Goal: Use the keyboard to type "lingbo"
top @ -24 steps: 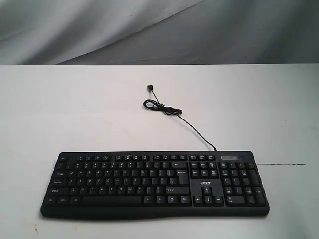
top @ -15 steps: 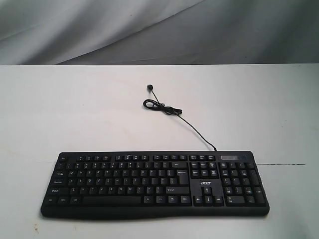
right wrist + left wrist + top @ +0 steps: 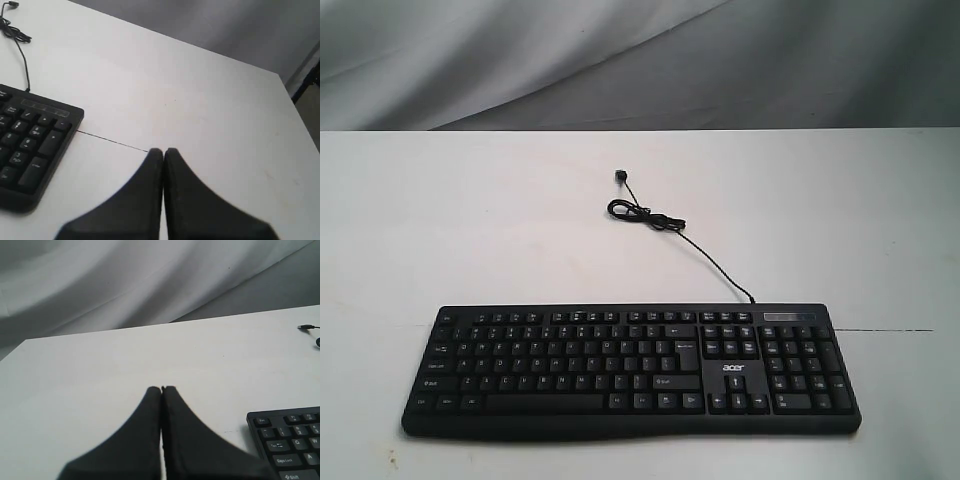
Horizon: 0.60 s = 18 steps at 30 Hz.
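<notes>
Nothing has shifted on the white table point(image 3: 470, 220) in the past second: the keyboard point(image 3: 630, 370) lies in the same spot along the near edge, long side across the exterior view, its thin cable point(image 3: 705, 256) trailing away from the back edge in the same loose curl to the plug lying on the bare tabletop. Neither arm appears in the exterior view. On the left, the left gripper point(image 3: 161, 388) has its two dark fingers pressed together with nothing between them, poised above bare table just off the keyboard's Esc corner and not touching it. In the middle, the letter keys sit untouched. On the right, the right gripper point(image 3: 163, 150) is likewise closed and empty, above bare table beyond the number-pad end, clear of the keyboard, with a thin dark line point(image 3: 110, 141) on the tabletop running from the keyboard's edge towards its fingertips
</notes>
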Each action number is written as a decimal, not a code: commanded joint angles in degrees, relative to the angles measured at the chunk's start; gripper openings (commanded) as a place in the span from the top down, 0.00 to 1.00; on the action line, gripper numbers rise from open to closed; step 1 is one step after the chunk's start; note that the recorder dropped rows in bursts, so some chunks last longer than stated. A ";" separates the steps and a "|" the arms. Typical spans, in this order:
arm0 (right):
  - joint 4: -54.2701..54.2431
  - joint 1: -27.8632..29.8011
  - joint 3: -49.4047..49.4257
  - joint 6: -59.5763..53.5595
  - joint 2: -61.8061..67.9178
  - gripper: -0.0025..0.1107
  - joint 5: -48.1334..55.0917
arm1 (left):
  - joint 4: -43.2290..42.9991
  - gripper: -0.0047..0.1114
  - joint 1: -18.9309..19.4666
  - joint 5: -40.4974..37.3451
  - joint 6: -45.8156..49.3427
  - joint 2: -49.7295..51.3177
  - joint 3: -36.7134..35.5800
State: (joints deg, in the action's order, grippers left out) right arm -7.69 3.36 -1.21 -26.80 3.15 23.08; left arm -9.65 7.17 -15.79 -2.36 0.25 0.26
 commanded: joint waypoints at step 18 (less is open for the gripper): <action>-7.58 -10.52 -39.20 8.27 38.75 0.98 8.04 | 0.10 0.96 -0.42 0.57 -0.25 -0.25 -0.26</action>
State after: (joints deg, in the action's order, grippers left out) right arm -15.09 -3.45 -40.15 -23.72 38.66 30.26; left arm -9.65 7.17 -15.79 -2.36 0.25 0.26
